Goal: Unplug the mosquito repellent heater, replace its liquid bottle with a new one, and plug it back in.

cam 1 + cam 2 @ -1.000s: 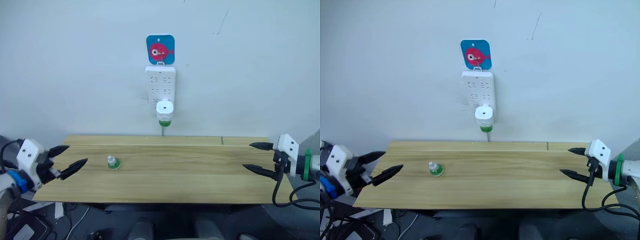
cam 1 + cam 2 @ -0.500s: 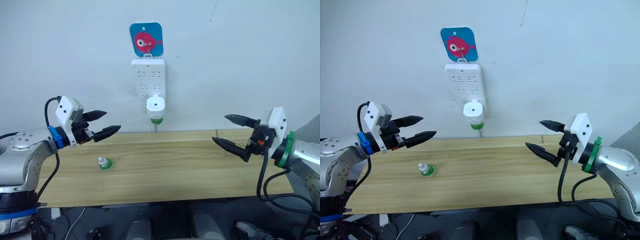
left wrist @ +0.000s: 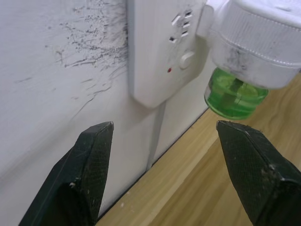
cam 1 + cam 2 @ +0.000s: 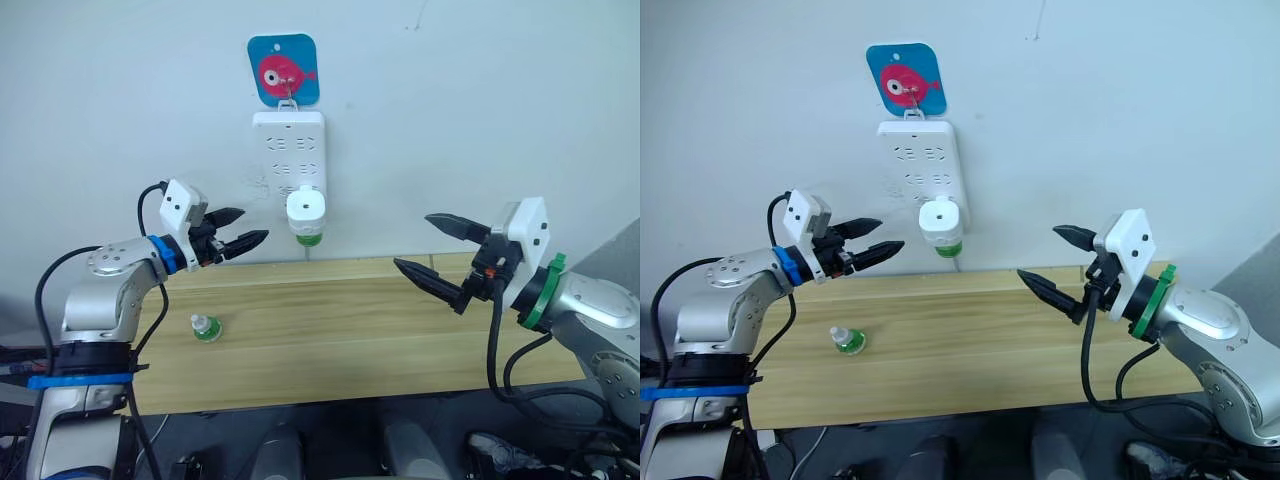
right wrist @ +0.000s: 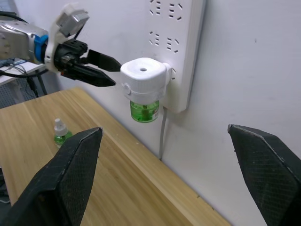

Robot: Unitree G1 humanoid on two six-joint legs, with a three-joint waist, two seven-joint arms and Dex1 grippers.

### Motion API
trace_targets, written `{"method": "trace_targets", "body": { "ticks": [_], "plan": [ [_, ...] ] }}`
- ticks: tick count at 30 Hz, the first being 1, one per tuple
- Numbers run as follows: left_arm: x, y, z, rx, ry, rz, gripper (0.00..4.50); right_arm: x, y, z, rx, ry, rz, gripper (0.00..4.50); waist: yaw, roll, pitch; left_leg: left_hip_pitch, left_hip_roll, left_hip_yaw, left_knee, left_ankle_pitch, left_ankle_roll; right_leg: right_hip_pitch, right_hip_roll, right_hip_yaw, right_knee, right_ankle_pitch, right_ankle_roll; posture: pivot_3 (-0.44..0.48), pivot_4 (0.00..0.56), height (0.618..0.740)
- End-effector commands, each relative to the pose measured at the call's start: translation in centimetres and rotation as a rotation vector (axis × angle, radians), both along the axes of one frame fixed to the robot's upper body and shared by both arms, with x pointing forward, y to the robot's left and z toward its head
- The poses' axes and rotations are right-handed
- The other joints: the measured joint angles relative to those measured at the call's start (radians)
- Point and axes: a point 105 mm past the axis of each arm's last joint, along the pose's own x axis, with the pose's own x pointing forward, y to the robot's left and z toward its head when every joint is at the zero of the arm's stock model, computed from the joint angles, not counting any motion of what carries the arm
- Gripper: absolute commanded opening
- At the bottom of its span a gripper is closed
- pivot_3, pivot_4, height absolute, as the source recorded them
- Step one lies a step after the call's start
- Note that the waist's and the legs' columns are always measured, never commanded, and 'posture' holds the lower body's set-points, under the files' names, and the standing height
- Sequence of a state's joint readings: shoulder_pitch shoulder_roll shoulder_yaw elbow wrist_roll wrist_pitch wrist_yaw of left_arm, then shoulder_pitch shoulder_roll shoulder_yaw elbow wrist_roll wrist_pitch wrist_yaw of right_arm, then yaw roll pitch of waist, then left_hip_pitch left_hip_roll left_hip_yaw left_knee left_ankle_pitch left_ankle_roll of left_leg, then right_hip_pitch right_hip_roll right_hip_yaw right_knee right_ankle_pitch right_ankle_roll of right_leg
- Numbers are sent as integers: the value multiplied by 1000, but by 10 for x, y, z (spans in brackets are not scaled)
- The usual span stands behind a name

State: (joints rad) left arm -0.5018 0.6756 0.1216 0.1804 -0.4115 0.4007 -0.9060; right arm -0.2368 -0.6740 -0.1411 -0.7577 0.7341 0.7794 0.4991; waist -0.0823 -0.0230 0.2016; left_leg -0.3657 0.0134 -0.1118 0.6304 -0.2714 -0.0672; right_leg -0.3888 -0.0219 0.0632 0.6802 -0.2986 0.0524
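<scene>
Head views
Heater: the white heater [image 4: 305,207] sits plugged into the bottom of the power strip [image 4: 288,150] on the wall, above the back edge of the desk [image 4: 340,330].
Green bottle: a green bottle [image 4: 308,238] hangs screwed in under the heater.
Spare bottle: a small bottle with a white cap [image 4: 204,327] stands upright on the left part of the desk, well apart from both hands.
Sticker: a blue square with a pink fish [image 4: 283,70] hangs just above the power strip.
Left hand: the left hand [image 4: 238,229] is raised off the desk, just left of the heater, fingers spread apart and holding nothing, tips pointing at it.
Right hand: the right hand [image 4: 432,245] is held above the right part of the desk, fingers wide apart and empty, pointing left toward the wall.

Left wrist view
Fingers: the two black fingers [image 3: 89,174] are apart with nothing between them.
Heater: the heater [image 3: 256,44] and its green bottle [image 3: 233,96] are close ahead, near one finger but not touching.
Strip: the lower end of the power strip [image 3: 160,52] and its cord [image 3: 155,136] run down the wall to the desk.

Right wrist view
Fingers: the black fingers [image 5: 66,179] are far apart, empty.
Heater: the heater [image 5: 143,80] is ahead, plugged in, green bottle below.
Left hand: its tips [image 5: 106,69] are just beside the heater, not touching.
Spare bottle: upright on the desk [image 5: 61,132].
</scene>
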Motion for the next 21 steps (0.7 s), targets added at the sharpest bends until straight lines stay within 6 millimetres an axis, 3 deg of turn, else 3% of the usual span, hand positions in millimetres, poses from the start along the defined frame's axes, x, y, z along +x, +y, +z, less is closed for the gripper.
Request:
{"method": "trace_targets", "body": {
  "ticks": [1,9,21],
  "plan": [
    [8,-1,14,3,-76,1,3666,-8,9,13,3,-46,30,4500,-5,-1,3,0,0,0,0,0,0,0,0,0,0,0,0,-167,203,725],
    [22,-12,21,-24,-109,-29,3666,-23,24,11,-66,-54,128,4500,-11,0,7,-1,0,0,0,0,0,-1,0,-1,0,0,0,-182,207,725],
    [34,-28,23,-63,-121,-78,3666,-26,22,6,-65,-48,114,4500,-13,-1,10,-2,0,-2,2,0,0,0,0,-2,0,1,1,-204,205,725]
  ]
}}
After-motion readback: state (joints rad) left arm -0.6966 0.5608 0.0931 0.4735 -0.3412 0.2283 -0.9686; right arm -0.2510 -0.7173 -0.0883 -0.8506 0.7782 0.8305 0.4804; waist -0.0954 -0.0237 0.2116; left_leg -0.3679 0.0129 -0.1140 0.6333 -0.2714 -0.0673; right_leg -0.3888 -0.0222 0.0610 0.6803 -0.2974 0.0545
